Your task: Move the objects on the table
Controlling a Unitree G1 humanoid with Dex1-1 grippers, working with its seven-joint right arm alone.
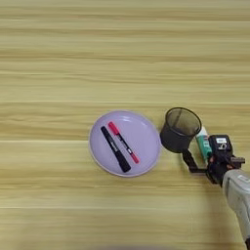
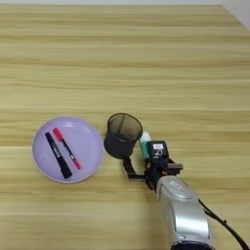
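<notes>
A: What's nearest, lower right of the frame?

B: The silver forearm (image 2: 183,212), ending in the black two-fingered gripper (image 1: 199,157), its fingers spread either side of the white glue stick with a green label (image 1: 203,143).

A: And beyond?

B: The small black wire-mesh pen cup (image 1: 179,129) stands upright, just left of the glue stick. Left of it, a round lilac plate (image 1: 146,134) holds the slim black marker (image 1: 115,149) and a red pen (image 1: 123,142), all on the light tan wooden table (image 1: 122,58).
</notes>
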